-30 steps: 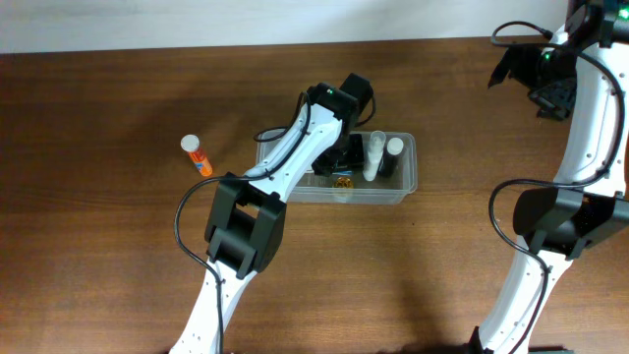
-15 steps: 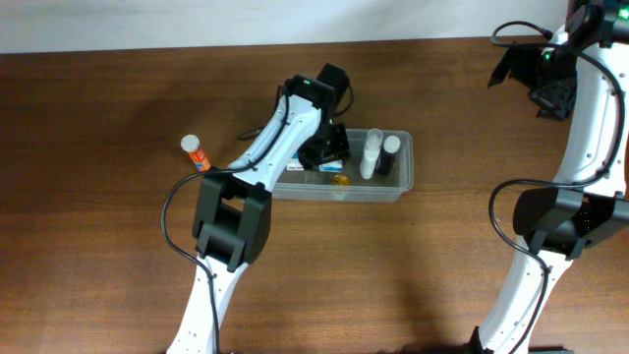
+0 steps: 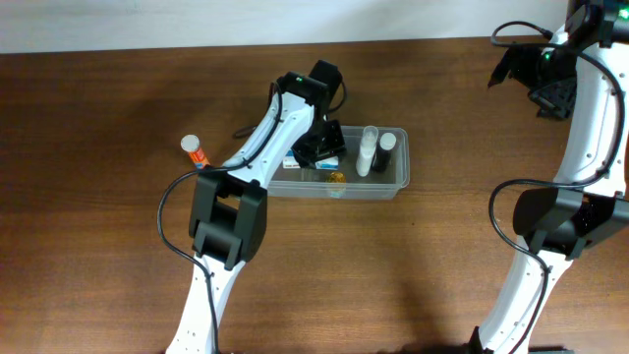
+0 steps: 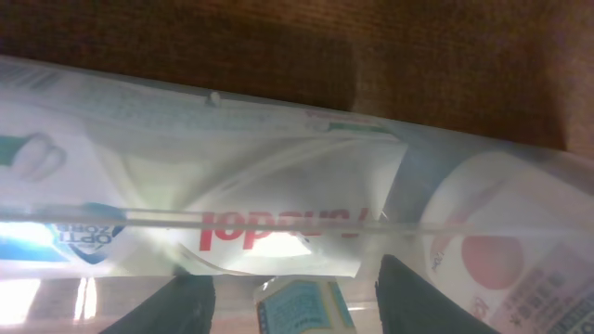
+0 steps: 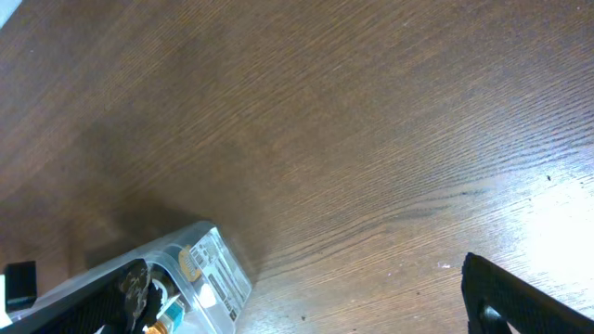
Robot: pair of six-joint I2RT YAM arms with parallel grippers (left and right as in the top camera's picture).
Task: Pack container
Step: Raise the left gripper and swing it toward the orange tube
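Observation:
The container (image 3: 398, 177) is a clear shallow tub in the middle of the table. It holds a white bottle (image 3: 366, 152), a black bottle (image 3: 385, 152) with a white cap, a small orange item (image 3: 337, 178) and a white sachet with red lettering (image 4: 269, 218). My left gripper (image 3: 320, 147) reaches down into the tub's left part. In the left wrist view it (image 4: 297, 306) is open, with a small blue-labelled item (image 4: 302, 311) between the fingers, apart from both. My right gripper (image 3: 536, 84) is open and empty, high at the far right; its wrist view shows the tub (image 5: 209, 269) at lower left.
An orange bottle with a white cap (image 3: 195, 152) lies on the brown wooden table left of the tub. The left arm's links (image 3: 228, 221) stretch from the front edge to the tub. The right arm (image 3: 555, 216) stands along the right side.
My left gripper has moved left inside the tub, and the tub has slid a little left and back with it. The right arm has not moved.

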